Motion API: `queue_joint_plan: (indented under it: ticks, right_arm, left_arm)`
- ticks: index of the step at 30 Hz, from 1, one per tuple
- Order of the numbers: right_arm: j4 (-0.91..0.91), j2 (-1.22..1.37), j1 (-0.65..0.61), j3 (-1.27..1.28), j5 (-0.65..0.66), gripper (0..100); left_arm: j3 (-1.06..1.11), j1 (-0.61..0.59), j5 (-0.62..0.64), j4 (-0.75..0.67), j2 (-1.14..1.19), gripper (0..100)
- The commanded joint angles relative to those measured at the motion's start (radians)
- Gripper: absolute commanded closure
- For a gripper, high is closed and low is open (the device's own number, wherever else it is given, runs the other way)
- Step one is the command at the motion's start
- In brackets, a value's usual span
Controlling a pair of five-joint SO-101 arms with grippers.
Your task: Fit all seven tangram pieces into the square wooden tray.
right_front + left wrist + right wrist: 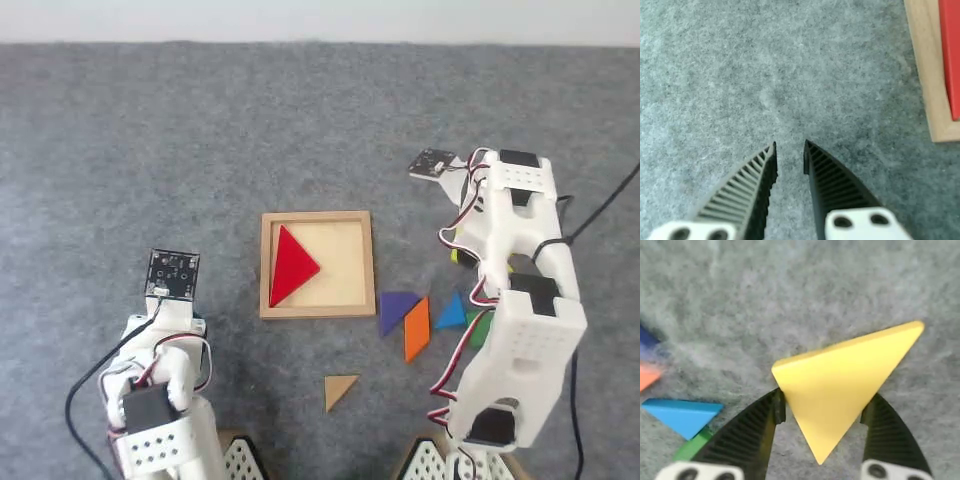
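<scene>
Tray (pixel 317 307): square wooden frame at mid-table; one of seven pieces is seated and six remain outside (judged from the pieces that show)
Left gripper (pixel 790 145): over bare grey mat (pixel 150 150) to the near left of the tray, fingers slightly parted with nothing between them
Red triangle (pixel 291 265): large, lying flat inside the tray against its left wall; the finished part
Yellow triangle (pixel 840 385): large, right of the tray, pinched between the fingers of the right gripper (pixel 824 404); whether it is lifted or rests on the mat cannot be told
Purple piece (pixel 396 310), orange piece (pixel 417 328), blue triangle (pixel 451 312): loose in a row just right of the tray's near right corner, unplaced
Tan triangle (pixel 338 390): alone, nearer than the tray, unplaced
Green piece (pixel 480 328): just beside the blue triangle, mostly covered by the right arm (pixel 520 330); outline unreadable
</scene>
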Motion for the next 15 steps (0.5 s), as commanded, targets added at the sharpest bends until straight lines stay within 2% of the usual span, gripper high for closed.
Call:
queue_joint_plan:
  ticks: [1,4,7,12,15]
  right_arm:
    - [0.047,0.001,0.002,-0.057,-0.018,79.0]
    - [0.074,0.002,0.001,-0.080,-0.031,78.8]
    - [0.102,0.004,-0.001,-0.097,-0.101,73.4]
    - [0.133,0.021,-0.050,-0.081,-0.308,60.2]
    - [0.119,0.036,-0.093,-0.080,-0.420,59.3]
  left_arm:
    - [-0.008,0.003,0.006,0.006,-0.011,91]
    - [-0.008,0.003,0.006,0.006,-0.011,91]
    - [-0.008,0.003,0.006,0.006,-0.011,91]
    - [-0.008,0.003,0.006,0.006,-0.011,91]
    - [-0.008,0.003,0.006,0.006,-0.011,91]
